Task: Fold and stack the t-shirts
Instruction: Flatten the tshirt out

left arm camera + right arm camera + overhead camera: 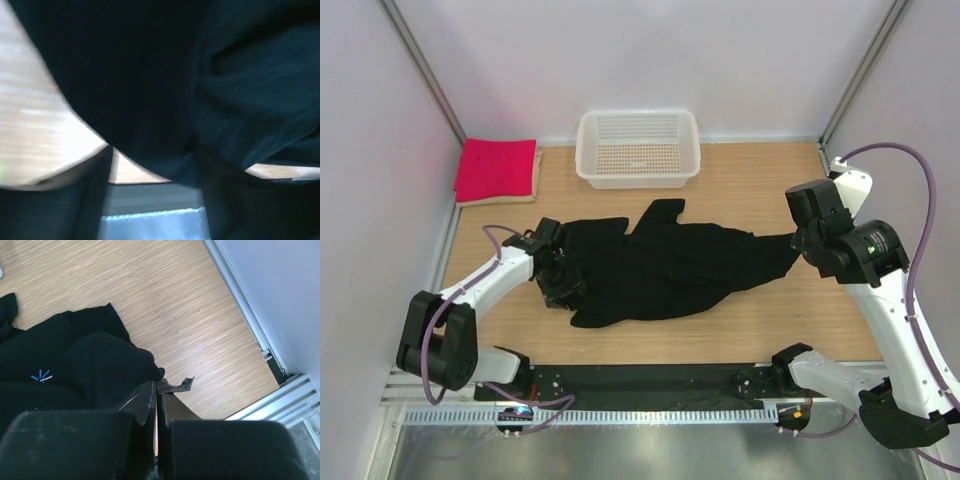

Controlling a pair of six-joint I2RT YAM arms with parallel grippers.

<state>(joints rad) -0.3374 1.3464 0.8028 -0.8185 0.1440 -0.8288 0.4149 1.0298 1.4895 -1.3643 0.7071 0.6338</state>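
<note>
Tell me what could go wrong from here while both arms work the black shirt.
1. The right fingers are shut on only the outermost edge of the black shirt; a pull may slip it free.
2. The left fingers stand apart in bunched cloth; closing there may catch several layers and spoil the fold.
3. The shirt lies crumpled, one end close to the basket; spreading it could drag cloth against the basket.
</note>
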